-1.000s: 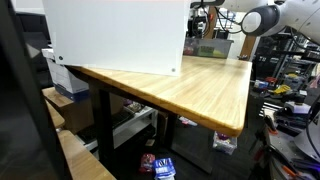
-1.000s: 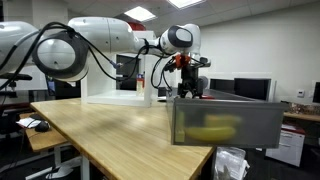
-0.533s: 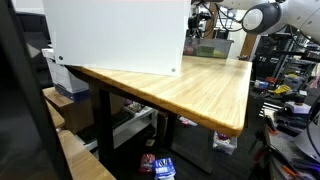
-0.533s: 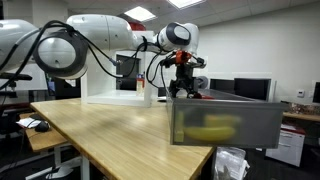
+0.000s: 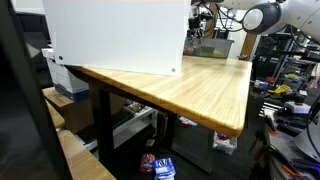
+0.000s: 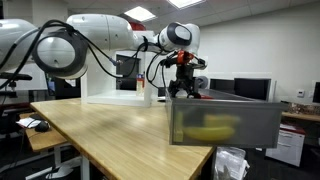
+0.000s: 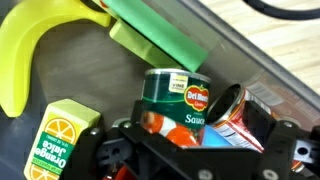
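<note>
Tool [image 6: 186, 90] spread above grey bin [image 6: 262, 110], wooden table [image 6: 100, 130], cluttered office lab

Two cans [image 7: 172, 95], one banana [image 7: 30, 50], one carton [image 7: 62, 140]

White rounded arm [image 6: 100, 35] with black looping cables [image 6: 44, 48] and dark tool [image 6: 186, 87]

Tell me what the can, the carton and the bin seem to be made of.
Can: likely metal under a glossy printed label.
Carton: printed cardboard by its look, fairly matte; possibly a plastic toy.
Bin: translucent grey plastic; its contents show dimly through the wall.
</note>
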Available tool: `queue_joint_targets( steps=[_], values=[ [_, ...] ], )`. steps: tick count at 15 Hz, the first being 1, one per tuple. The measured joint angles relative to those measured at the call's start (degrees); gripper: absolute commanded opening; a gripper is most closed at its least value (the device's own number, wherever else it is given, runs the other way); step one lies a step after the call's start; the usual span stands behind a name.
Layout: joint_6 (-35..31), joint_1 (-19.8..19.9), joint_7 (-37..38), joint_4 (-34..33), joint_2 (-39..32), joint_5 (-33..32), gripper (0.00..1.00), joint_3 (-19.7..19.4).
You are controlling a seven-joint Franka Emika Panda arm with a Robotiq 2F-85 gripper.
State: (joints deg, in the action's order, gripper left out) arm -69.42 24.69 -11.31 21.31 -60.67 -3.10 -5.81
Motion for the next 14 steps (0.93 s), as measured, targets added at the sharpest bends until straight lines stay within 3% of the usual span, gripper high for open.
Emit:
queue_joint_targets(
  steps=[14],
  values=[
    [2.73, 2.64, -0.12, -0.06, -0.20, -0.01, 1.00, -0.17]
  ],
)
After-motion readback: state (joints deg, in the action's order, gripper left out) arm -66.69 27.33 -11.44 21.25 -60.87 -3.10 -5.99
